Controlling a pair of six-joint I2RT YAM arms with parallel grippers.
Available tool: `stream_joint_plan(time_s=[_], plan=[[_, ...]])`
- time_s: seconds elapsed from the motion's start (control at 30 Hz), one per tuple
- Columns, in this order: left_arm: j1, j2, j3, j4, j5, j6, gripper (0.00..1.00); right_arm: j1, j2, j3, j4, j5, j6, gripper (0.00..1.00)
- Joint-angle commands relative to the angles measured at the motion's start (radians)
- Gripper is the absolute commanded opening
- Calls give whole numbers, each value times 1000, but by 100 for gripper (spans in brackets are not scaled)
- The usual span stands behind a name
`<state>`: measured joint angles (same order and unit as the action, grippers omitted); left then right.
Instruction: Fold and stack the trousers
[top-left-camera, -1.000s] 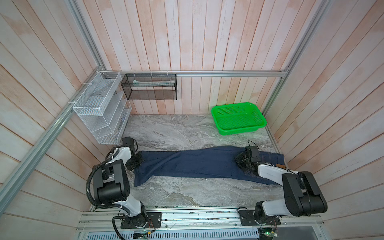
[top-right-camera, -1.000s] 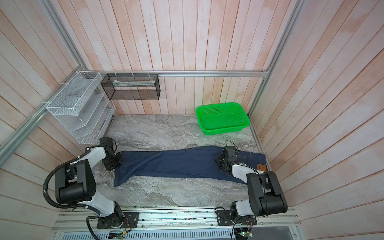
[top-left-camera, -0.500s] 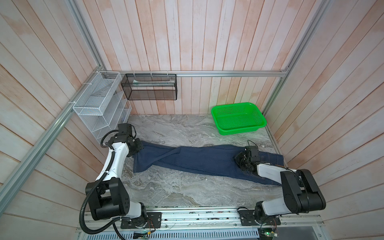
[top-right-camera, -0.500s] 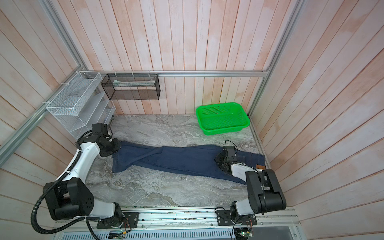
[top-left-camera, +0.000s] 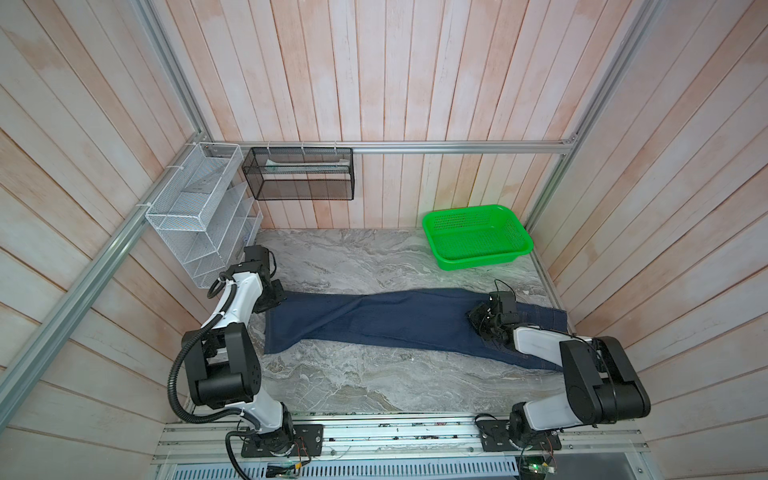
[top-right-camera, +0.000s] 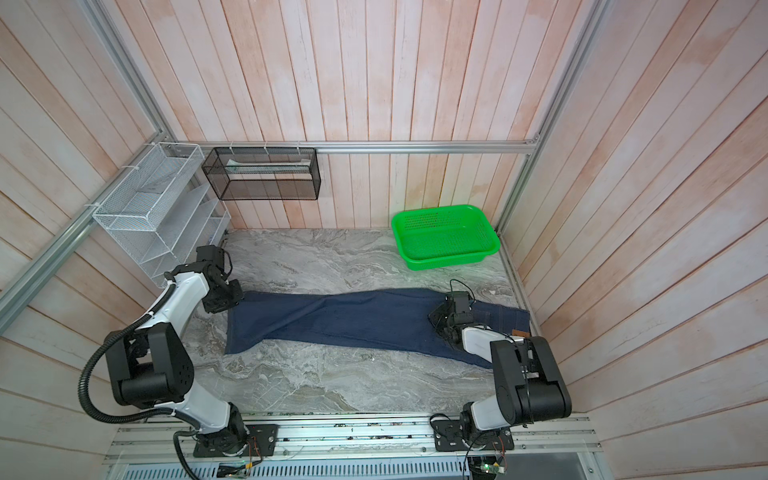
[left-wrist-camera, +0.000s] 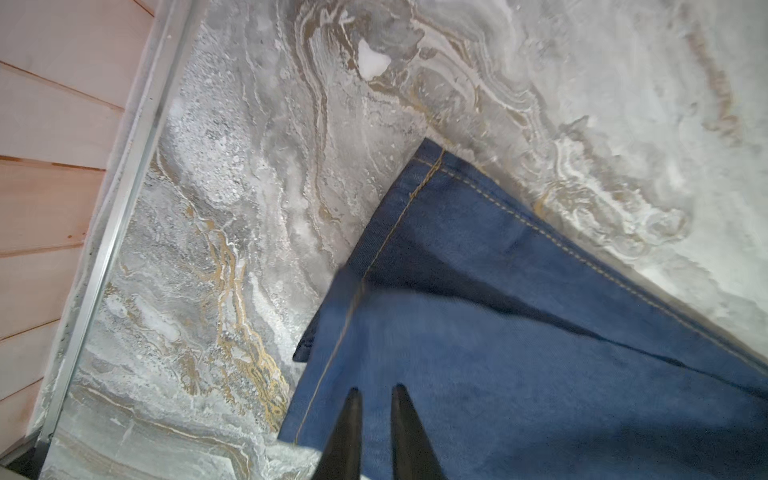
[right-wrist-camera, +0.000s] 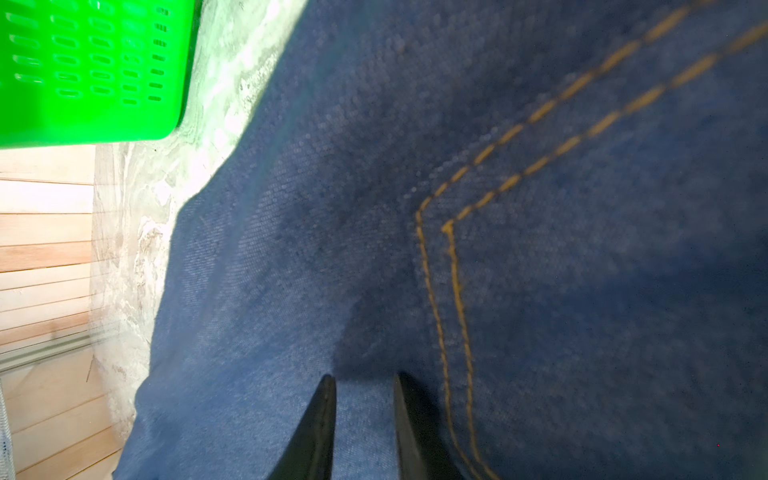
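Lengthwise on the table (top-left-camera: 353, 382), trousers (top-left-camera: 395, 320) lie flat; left gripper (left-wrist-camera: 376, 392) at hem, right gripper (right-wrist-camera: 363, 380) near waist, both slightly parted.

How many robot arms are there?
2. The left arm reaches to the leg hems of the jeans; the right arm lies over their waist end. None seems hidden.
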<state>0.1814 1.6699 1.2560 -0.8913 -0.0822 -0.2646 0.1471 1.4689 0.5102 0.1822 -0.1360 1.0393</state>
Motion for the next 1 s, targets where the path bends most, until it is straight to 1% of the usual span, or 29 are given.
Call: stream_joint_plan(time_s=[0.0, 0.07, 0.13, 0.17, 0.2, 0.23, 0.33, 0.4, 0.5, 0.57, 0.67, 0.77, 0.8, 0.87, 0.9, 0.97], plan=[[6, 53, -16, 52, 32, 12, 17, -1, 31, -12, -121, 29, -15, 28], [6, 71, -20, 75, 30, 7, 13, -1, 25, -12, -125, 30, -15, 28], [6, 89, -9, 80, 21, 4, 14, -1, 21, -12, -126, 30, -15, 28], [6, 96, -2, 77, 14, 1, 19, -1, 19, -11, -127, 30, -15, 28], [5, 103, 3, 78, 5, 2, 31, -1, 18, -9, -130, 29, -15, 28], [6, 110, 8, 75, -8, 3, 38, -1, 16, -10, -130, 26, -15, 28], [15, 133, 20, 76, -29, 8, 50, -1, 11, -9, -130, 27, -12, 28], [32, 154, 26, 78, -29, 11, 53, -1, 9, -7, -130, 23, -12, 28], [61, 185, 28, 90, -8, 17, 54, 0, 7, -5, -132, 21, -12, 28], [74, 203, 26, 102, 12, 19, 52, -1, 5, -5, -130, 19, -12, 28], [77, 232, 31, 113, 41, 21, 46, -1, 7, -6, -123, 18, -8, 28], [78, 250, 31, 123, 65, 21, 33, -1, 12, -3, -119, 11, -8, 28], [78, 253, 29, 125, 63, 22, 27, -1, 13, -2, -119, 9, -10, 28], [77, 249, 29, 123, 54, 21, 19, -1, 11, -1, -119, 9, -9, 28], [78, 241, 29, 122, 48, 20, 16, -1, 10, -1, -119, 8, -10, 28], [77, 220, 28, 121, 30, 16, 15, 0, 7, -3, -119, 7, -10, 28]])
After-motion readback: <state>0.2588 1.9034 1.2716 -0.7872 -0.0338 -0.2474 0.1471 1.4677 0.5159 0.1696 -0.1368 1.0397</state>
